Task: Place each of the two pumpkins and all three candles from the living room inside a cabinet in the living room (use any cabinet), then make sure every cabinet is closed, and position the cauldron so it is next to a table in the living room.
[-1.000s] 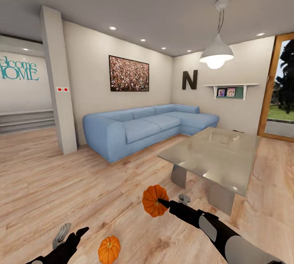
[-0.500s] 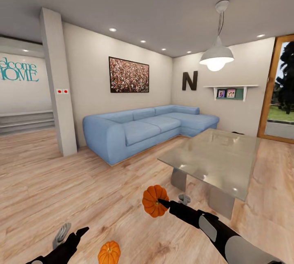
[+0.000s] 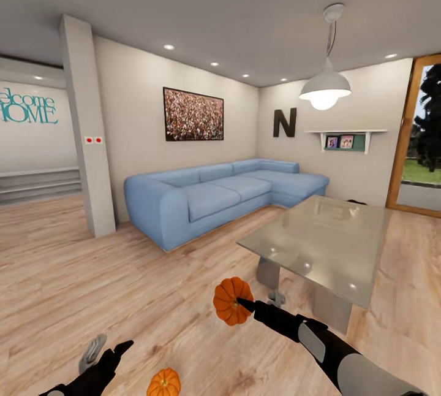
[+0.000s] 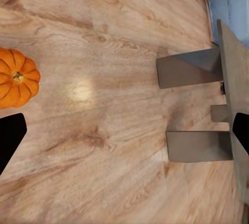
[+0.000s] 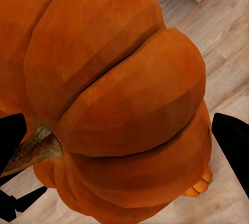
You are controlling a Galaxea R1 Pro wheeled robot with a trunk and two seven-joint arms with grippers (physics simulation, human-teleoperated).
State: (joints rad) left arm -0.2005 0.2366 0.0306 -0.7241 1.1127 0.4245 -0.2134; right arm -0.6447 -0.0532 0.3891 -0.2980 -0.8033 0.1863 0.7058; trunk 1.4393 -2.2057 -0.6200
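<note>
Our right gripper [image 3: 242, 304] grips one pumpkin [image 3: 231, 300], raised beside the table [image 3: 324, 238]. Left gripper [image 3: 110, 350] is spread, holding nothing; second pumpkin [image 3: 164, 383] sits on the floor farther from the table.

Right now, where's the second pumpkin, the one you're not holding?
On the floor at the bottom of the head view, the loose pumpkin lies between the arms, just beside the left gripper.

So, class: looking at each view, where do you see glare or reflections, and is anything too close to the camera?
Head view: the lit pendant lamp reflects off the glossy table. Left wrist view: a pale glare spot on the floor. Right wrist view: the held pumpkin crowds the lens.
</note>
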